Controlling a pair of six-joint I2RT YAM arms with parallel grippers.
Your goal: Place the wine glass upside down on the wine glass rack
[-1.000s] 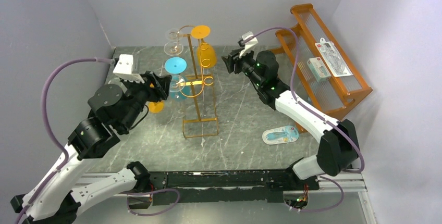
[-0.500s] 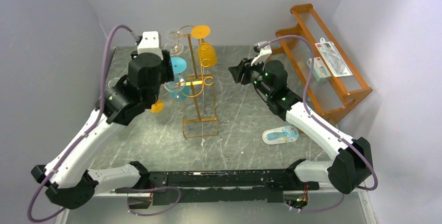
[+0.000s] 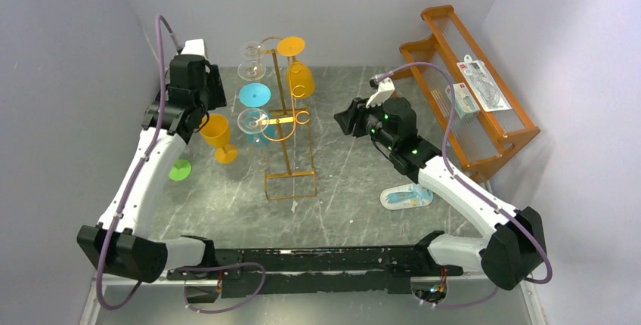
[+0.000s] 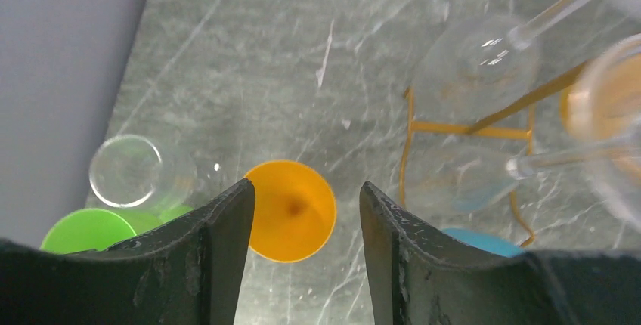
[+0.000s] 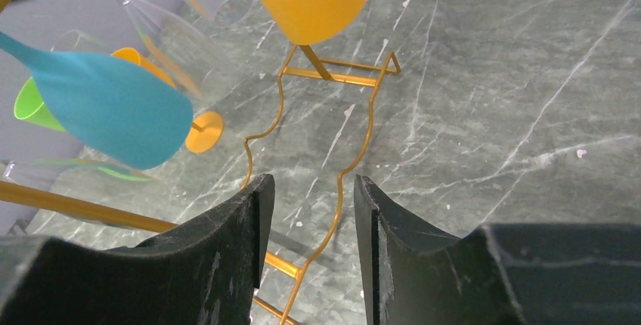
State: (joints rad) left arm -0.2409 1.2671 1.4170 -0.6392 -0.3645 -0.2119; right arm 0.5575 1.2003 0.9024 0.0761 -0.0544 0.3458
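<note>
The wine glass rack [image 3: 286, 125] is a thin golden wire stand at the table's middle. Orange [image 3: 298, 79], blue [image 3: 253, 95] and clear glasses hang upside down on it. An orange wine glass [image 3: 216, 133] stands upright on the table left of the rack. My left gripper [image 3: 201, 112] hangs open above it. In the left wrist view the glass's mouth [image 4: 292, 210] lies below and between the open fingers [image 4: 227, 227] of that gripper [image 4: 306, 190], untouched. My right gripper [image 3: 344, 118] is open and empty right of the rack, facing its wire side [image 5: 346, 160].
A clear glass [image 4: 125, 171] and a green glass [image 4: 86, 231] stand by the left wall. A big orange stepped shelf [image 3: 469, 75] with packets stands at the back right. A blue and white packet [image 3: 407, 195] lies on the table under the right arm.
My left arm has swung away from the hanging glasses to the left and back, uncovering the orange glass on the table. My right gripper has drawn a little nearer and lower.
</note>
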